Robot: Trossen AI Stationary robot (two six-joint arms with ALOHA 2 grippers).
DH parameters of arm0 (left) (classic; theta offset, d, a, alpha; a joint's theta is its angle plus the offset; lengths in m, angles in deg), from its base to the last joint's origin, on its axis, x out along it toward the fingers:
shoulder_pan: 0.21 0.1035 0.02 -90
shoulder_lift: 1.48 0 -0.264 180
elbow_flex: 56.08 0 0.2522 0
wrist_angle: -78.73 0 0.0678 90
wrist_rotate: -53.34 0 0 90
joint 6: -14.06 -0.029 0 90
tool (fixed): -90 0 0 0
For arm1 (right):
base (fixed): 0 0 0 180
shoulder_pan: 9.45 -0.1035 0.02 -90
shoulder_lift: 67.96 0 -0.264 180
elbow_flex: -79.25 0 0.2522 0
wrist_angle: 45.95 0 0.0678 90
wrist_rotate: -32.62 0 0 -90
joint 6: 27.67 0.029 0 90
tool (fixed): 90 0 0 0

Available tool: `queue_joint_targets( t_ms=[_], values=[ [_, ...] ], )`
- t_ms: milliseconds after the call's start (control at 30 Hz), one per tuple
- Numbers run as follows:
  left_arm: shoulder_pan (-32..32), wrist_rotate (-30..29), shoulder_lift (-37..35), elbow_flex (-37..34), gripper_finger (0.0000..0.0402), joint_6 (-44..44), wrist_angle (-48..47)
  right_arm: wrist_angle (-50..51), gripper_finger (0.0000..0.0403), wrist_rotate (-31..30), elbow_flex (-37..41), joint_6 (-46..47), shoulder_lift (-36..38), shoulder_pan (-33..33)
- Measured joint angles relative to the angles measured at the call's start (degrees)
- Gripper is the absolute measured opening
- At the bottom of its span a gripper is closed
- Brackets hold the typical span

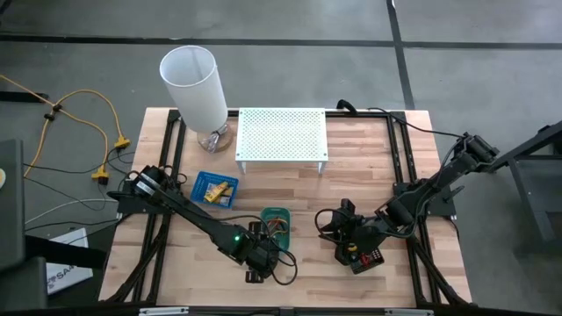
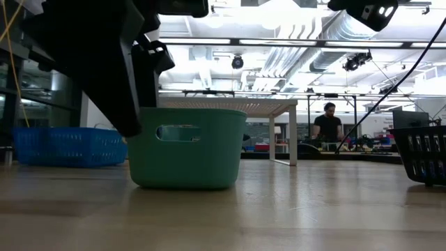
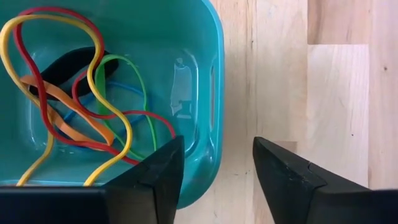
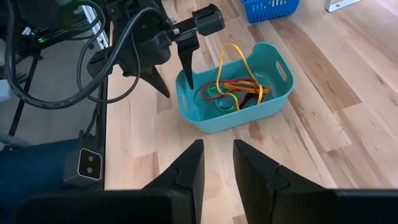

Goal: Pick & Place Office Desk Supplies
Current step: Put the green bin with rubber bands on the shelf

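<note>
Left hand (image 4: 177, 78) hangs over the near end wall of the green tray (image 4: 273, 93), fingers apart, one inside, one outside, holding nothing. Inside the tray: a tangle of thin rings (image 3: 93, 99), red, yellow, orange, green, blue, over something dark. Right hand (image 4: 217, 163) hovers near, just beside the tray, fingers parted, empty. Blue tray (image 1: 213, 189) with yellow pieces sits farther back on the table (image 1: 290, 193), near the white lamp (image 1: 195, 86).

Left claw (image 1: 260, 256): beside green tray (image 1: 277, 221), near table (image 1: 369, 149) front edge.
Right claw (image 1: 332, 225): just right of tray.
Blue tray (image 1: 214, 189): holds yellow items.
Black tray (image 1: 363, 257): under right arm.
</note>
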State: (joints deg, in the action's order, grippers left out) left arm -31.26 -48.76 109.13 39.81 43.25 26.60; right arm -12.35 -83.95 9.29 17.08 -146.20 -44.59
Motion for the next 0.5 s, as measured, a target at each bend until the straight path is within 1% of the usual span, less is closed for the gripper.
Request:
queue_joint_targets(
  t_ms=[500],
  values=[
    [0.0,0.0,0.0,0.0,0.0065,0.0,-0.2,0.0,0.0073,0.0,0.0,0.0,0.0,0.0]
  ],
)
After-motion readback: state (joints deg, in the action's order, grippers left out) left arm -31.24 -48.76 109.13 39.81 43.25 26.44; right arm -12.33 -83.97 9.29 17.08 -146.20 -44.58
